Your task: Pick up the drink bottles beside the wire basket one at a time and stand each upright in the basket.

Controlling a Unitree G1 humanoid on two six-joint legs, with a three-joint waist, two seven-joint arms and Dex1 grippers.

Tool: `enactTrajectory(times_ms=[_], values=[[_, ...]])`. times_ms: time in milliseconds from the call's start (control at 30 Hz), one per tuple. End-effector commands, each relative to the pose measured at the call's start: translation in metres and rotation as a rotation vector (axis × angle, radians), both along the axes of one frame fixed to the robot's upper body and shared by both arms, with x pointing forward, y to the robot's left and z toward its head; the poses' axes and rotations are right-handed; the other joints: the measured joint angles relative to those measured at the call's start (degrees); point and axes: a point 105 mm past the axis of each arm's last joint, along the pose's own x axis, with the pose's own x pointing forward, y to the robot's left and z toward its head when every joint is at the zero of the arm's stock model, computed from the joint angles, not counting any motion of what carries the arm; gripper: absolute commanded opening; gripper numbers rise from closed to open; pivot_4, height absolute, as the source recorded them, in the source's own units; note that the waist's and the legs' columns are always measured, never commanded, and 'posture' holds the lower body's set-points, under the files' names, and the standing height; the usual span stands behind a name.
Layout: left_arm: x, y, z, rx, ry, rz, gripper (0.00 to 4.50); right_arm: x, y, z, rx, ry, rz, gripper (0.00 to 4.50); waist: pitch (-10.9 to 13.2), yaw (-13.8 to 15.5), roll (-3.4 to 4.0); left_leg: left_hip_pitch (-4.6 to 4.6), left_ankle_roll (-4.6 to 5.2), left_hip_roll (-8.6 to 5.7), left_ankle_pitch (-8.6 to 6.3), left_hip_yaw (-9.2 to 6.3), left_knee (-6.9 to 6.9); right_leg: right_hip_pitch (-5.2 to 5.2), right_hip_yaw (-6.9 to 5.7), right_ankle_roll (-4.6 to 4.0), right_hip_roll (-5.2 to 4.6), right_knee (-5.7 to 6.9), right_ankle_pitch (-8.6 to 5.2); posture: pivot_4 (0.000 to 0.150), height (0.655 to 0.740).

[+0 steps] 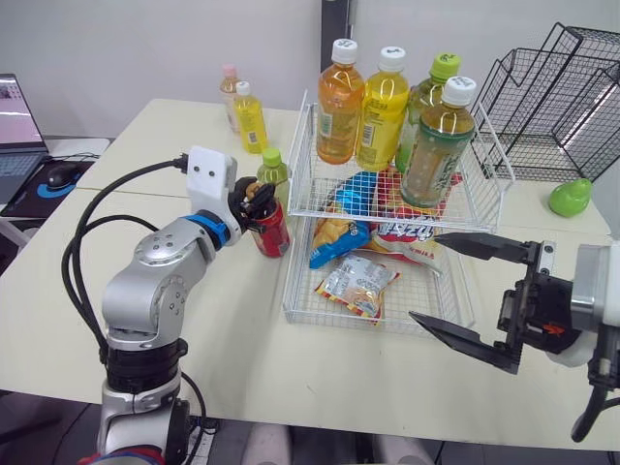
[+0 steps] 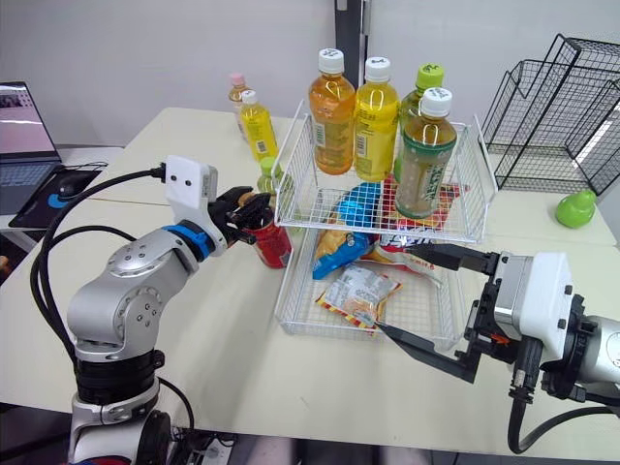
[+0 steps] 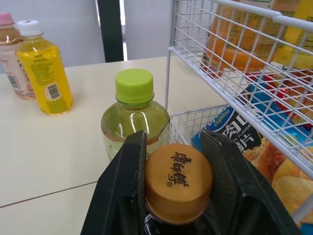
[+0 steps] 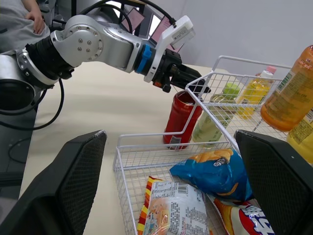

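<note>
A red bottle (image 1: 271, 232) with a brown cap (image 3: 178, 181) stands on the table just left of the white wire basket (image 1: 300, 165). My left gripper (image 1: 254, 199) is shut on that cap from the side. Right behind it stands a green-capped bottle (image 3: 134, 115). Farther back are a yellow bottle (image 1: 250, 116) and a pink-capped one (image 1: 230, 87). Several bottles, among them an orange one (image 1: 340, 102) and a green tea one (image 1: 438, 145), stand upright in the basket's upper tier. My right gripper (image 1: 423, 276) is open at the lower tier's front right corner, holding nothing.
Snack bags (image 1: 358, 283) lie in the basket's lower tier. A black wire rack (image 1: 557, 97) and a green pear-shaped object (image 1: 570, 197) sit at the back right. A laptop (image 1: 17, 126) and mouse (image 1: 63, 174) are far left. A person (image 4: 19, 19) sits off to my left.
</note>
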Motion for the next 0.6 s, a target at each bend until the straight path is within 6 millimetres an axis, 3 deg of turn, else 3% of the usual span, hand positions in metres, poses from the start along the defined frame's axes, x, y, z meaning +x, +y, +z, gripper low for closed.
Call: enactTrajectory(times_ms=[33, 100, 333, 467, 600], values=[[-0.014, 0.006, 0.053, 0.022, -0.136, -0.136, 1.3, 0.001, -0.001, 0.01, 0.015, -0.074, -0.007, 4.5, 0.03, -0.09, -0.02, -0.01, 0.0, 0.0, 0.0, -0.02, 0.0, -0.02, -0.01, 0.0, 0.0, 0.0, 0.0, 0.15, 0.7268], [-0.019, 0.012, 0.069, 0.039, -0.131, -0.213, 1.3, 0.004, -0.004, 0.014, 0.012, -0.104, -0.029, 4.5, 0.06, -0.16, -0.08, -0.04, 0.0, 0.0, 0.0, -0.02, 0.0, -0.05, -0.03, 0.0, 0.01, 0.01, -0.01, 0.15, 0.7268], [-0.031, 0.03, 0.168, 0.016, -0.204, -0.403, 1.3, 0.015, -0.015, 0.023, 0.007, -0.145, -0.118, 4.5, 0.2, 0.02, -0.3, -0.24, 0.0, -0.06, 0.0, -0.09, 0.01, -0.15, -0.13, 0.03, 0.0, -0.08, -0.02, 0.15, 0.7268], [-0.045, 0.024, 0.228, -0.063, -0.221, -0.528, 1.3, 0.018, -0.021, 0.021, -0.002, -0.146, -0.175, 4.5, 0.2, 0.24, -0.32, -0.57, 0.01, -0.08, 0.0, -0.13, 0.03, -0.4, -0.18, 0.03, -0.01, -0.15, -0.02, 0.15, 0.7268], [-0.048, 0.003, 0.256, -0.054, -0.232, -0.641, 1.3, 0.022, -0.027, 0.021, 0.005, -0.159, -0.23, 4.5, 0.19, 0.3, -0.29, -0.7, 0.01, -0.09, 0.0, -0.16, 0.04, -0.54, -0.21, 0.02, 0.01, -0.07, -0.02, 0.15, 0.7268]])
